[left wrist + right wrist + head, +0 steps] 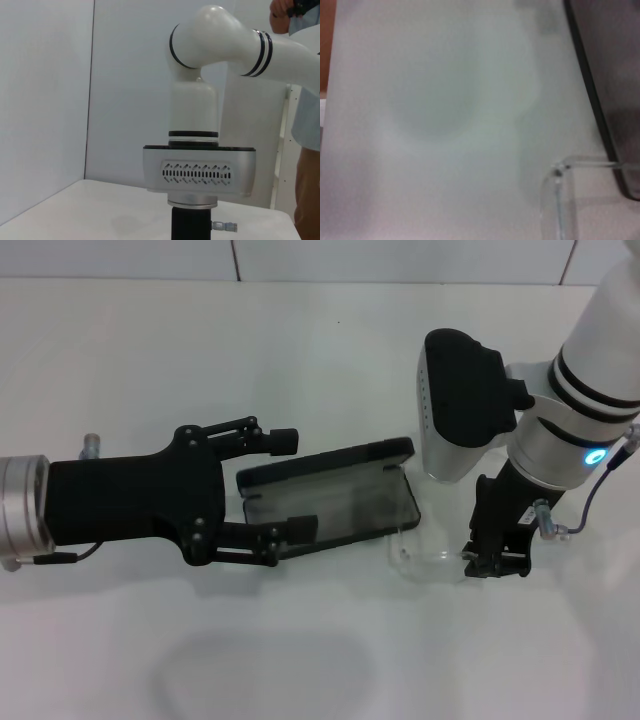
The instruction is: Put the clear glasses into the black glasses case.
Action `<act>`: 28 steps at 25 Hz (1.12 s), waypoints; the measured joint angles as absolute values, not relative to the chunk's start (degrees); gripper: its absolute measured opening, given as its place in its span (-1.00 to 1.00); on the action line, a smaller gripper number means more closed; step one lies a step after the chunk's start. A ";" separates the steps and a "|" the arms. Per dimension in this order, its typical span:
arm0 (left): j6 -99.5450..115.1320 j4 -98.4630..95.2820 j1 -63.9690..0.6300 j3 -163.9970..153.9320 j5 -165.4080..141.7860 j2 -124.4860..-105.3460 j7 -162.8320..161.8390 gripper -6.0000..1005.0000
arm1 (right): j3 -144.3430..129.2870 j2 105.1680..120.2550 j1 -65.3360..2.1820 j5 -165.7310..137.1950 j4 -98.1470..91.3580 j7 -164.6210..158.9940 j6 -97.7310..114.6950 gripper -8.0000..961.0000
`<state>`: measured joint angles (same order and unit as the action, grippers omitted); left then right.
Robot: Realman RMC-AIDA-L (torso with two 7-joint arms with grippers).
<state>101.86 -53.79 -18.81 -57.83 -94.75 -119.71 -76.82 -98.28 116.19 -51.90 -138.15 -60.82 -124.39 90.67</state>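
Item: clear glasses (432, 558). Location: lying on the white table (120, 350), just beside the right end of the case, one corner touching or overlapping its near edge. Not yet inside. In the right wrist view a bent clear arm of the glasses (560, 175) meets the dark case edge (600, 100).

Item: black glasses case (330, 502). Condition: open, lid raised behind, grey lining showing, nothing in it.

Item: left gripper (290, 485). Location: at the left end of the case as seen in the head view. Fingers apart; their height, and whether either is in contact with the lid or near rim, cannot be told.

Item: right gripper (497, 562). Location: down at the table, at the right end of the glasses. Fingers close together, seemingly pinching the frame; a firm hold is not certain.

Status: case opened; glasses remain outside. Outstanding, by judgement: lift, carry over the case, lower in.
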 joint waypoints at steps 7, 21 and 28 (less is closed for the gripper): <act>101.77 -53.79 -18.62 -57.83 -94.73 -119.71 -76.82 0.78 | -95.31 115.85 -48.82 -139.09 -67.04 -124.85 93.33 -0.74; 101.60 -53.79 -18.55 -56.54 -91.84 -119.68 -75.92 0.78 | -86.26 115.79 -36.67 -142.69 -89.56 -125.88 102.42 -0.75; 101.59 -53.79 -17.45 -56.34 -87.77 -119.59 -74.60 0.78 | -79.85 115.65 -32.56 -138.21 -97.87 -125.11 104.49 -0.75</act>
<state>101.59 -53.79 -17.45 -56.34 -87.77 -119.59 -74.60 -79.85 115.65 -32.56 -138.21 -97.87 -125.11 104.49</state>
